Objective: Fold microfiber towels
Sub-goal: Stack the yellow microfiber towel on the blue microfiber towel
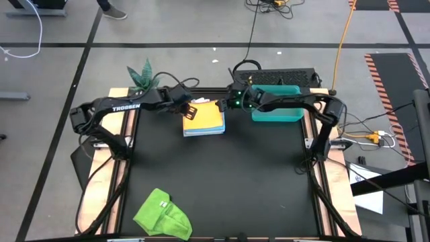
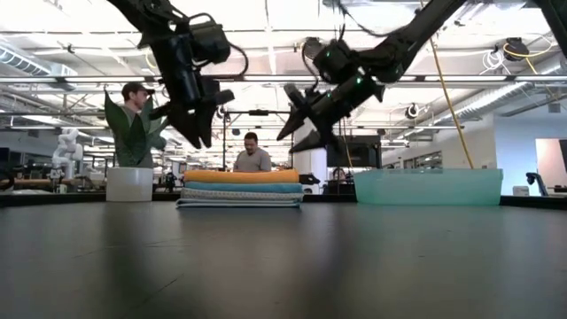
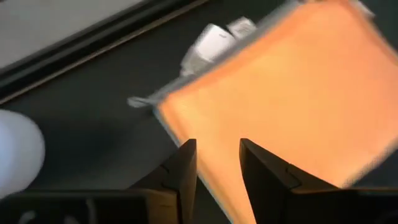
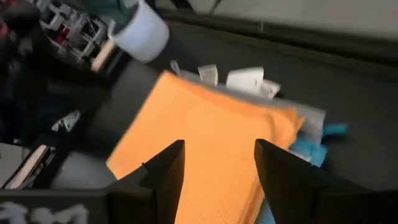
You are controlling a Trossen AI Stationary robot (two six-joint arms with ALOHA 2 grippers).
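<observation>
On the black table, both released tools hover above the folded stack's edges.

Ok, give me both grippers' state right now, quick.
Left gripper: jaws open, empty, above the yellow-orange towel.
Right gripper: jaws open, empty, above the same stack.

Black table bare across its middle; obstacles: folded towel stack at the far edge, teal tray just beside it, potted plant far-left, lime green towel near-left
</observation>
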